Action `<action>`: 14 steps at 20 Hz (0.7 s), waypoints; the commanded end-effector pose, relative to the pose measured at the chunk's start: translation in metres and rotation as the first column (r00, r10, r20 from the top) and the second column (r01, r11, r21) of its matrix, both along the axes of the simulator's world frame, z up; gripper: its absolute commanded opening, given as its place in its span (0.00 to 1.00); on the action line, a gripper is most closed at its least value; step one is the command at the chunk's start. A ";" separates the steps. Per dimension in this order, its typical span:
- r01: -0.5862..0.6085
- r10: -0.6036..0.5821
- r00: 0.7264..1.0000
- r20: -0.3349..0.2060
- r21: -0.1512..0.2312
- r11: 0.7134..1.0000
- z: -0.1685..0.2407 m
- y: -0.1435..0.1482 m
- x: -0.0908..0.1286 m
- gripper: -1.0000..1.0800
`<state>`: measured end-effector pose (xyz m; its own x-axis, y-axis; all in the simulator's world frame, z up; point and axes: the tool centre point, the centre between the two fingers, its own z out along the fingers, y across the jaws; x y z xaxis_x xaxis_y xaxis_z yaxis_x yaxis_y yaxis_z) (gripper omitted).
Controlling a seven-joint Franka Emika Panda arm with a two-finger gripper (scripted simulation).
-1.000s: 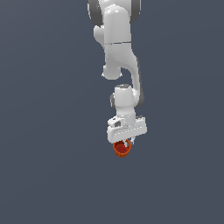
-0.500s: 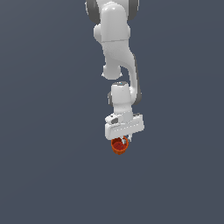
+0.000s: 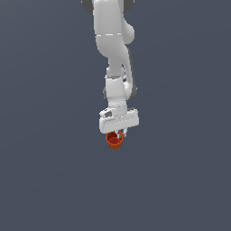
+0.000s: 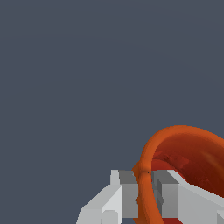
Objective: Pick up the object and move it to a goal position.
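The object is a small orange-red round cup with a thick rim and a darker hollow. In the exterior view it hangs just under the white gripper, near the middle of the picture. The wrist view shows the cup's rim pinched between the two grey finger pads, one outside the wall and one inside the hollow. My gripper is shut on that rim. The cup's base is hidden in the wrist view.
The white arm comes down from the top of the exterior view. A plain dark grey surface fills the surroundings, with no other objects in sight.
The gripper has risen with the cup held in it and drifted slightly toward the exterior view's left. The grip on the rim has stayed the same.
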<state>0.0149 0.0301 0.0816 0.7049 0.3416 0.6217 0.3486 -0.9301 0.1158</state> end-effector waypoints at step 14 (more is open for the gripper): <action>0.001 -0.001 1.000 0.002 0.001 1.000 0.029 -0.092 -0.094 0.00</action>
